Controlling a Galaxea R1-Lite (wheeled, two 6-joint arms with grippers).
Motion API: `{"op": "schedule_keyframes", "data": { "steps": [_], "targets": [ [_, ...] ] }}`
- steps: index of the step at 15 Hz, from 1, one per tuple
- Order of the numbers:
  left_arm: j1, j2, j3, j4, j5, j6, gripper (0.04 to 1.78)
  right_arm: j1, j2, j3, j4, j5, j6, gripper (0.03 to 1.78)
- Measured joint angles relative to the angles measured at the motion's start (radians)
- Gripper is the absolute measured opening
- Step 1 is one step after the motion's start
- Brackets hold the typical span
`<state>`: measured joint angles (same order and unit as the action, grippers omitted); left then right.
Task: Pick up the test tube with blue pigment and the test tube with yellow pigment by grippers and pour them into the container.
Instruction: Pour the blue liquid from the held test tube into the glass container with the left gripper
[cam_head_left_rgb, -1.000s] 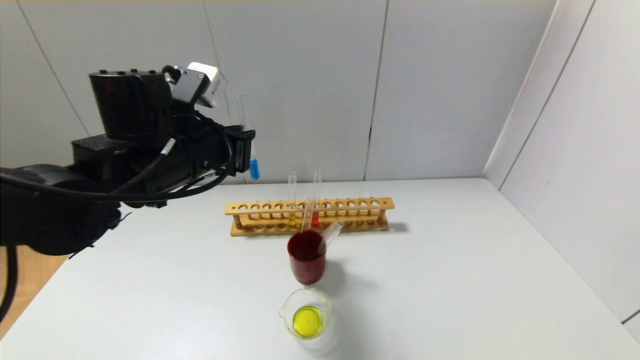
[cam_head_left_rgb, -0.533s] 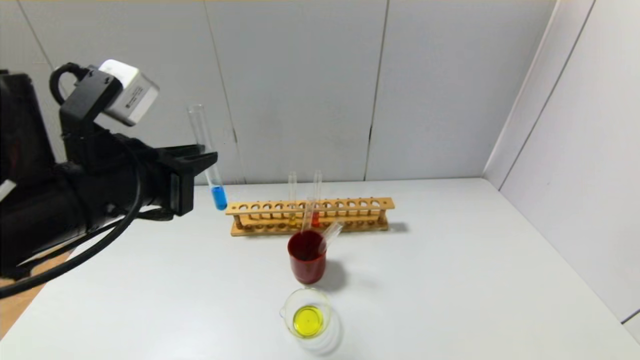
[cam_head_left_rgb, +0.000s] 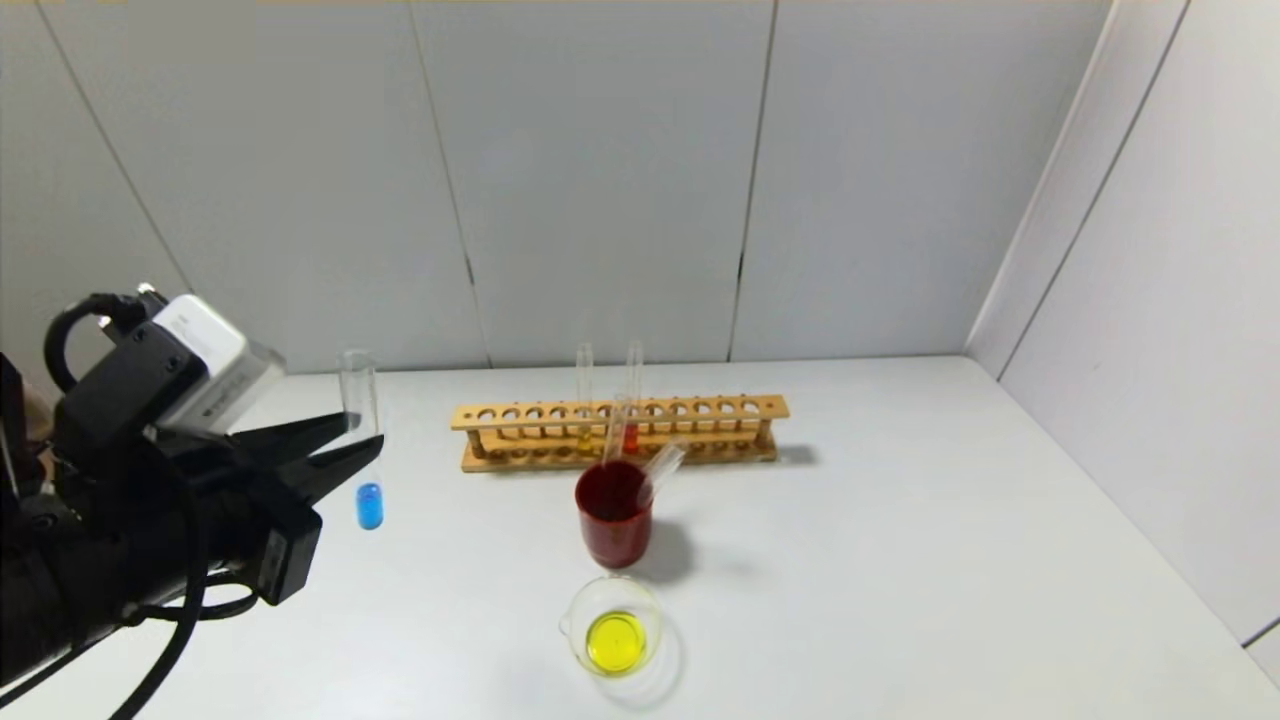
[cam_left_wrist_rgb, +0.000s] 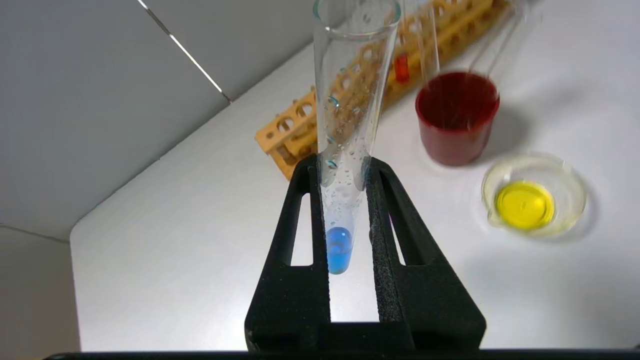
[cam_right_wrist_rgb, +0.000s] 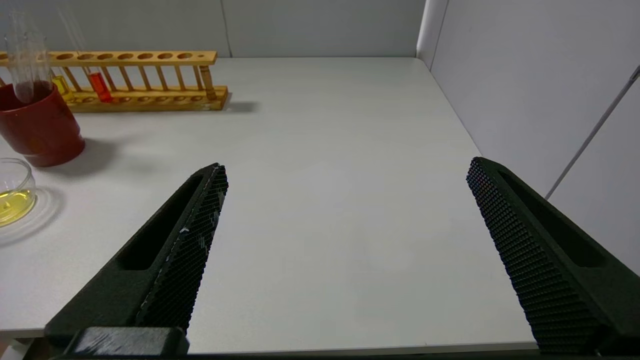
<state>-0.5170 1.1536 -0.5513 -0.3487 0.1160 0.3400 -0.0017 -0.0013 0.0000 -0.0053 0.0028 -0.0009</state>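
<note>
My left gripper (cam_head_left_rgb: 362, 447) is shut on the test tube with blue pigment (cam_head_left_rgb: 362, 400) and holds it upright above the table's left side, blue tip (cam_head_left_rgb: 369, 506) down. The left wrist view shows the jaws (cam_left_wrist_rgb: 343, 162) clamping the tube (cam_left_wrist_rgb: 350, 100). The container (cam_head_left_rgb: 612, 628), a squat glass beaker holding yellow liquid, stands at the front centre, well right of the tube; it also shows in the left wrist view (cam_left_wrist_rgb: 570, 177). No lemon-yellow tipped tube shows. My right gripper (cam_right_wrist_rgb: 346, 165) is open and empty over the table's near right part.
A red cup (cam_head_left_rgb: 613, 525) with clear empty tubes leaning in it stands just behind the beaker. A wooden rack (cam_head_left_rgb: 700, 410) at the back holds an amber-yellow tipped tube (cam_head_left_rgb: 584, 438) and an orange-red tipped tube (cam_head_left_rgb: 631, 438). Walls close the back and right.
My left gripper has moved down and to the left, toward me, carrying the blue tube still high over the table's left side.
</note>
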Motion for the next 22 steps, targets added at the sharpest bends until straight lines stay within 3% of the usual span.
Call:
{"op": "schedule_keyframes", "data": {
  "steps": [6,11,16,22],
  "targets": [
    [-0.034,0.117,0.029,-0.010,0.010,0.252,0.30,0.000,0.000,0.000,0.000,0.000,0.000,1.75],
    [-0.132,0.209,0.034,-0.006,0.025,0.295,0.30,0.000,0.000,0.000,0.000,0.000,0.000,1.75],
    [-0.147,0.307,0.021,-0.009,0.075,0.489,0.30,0.000,0.000,0.000,0.000,0.000,0.000,1.75],
    [-0.178,0.417,-0.024,-0.003,0.093,0.517,0.30,0.000,0.000,0.000,0.000,0.000,0.000,1.75]
  ]
}}
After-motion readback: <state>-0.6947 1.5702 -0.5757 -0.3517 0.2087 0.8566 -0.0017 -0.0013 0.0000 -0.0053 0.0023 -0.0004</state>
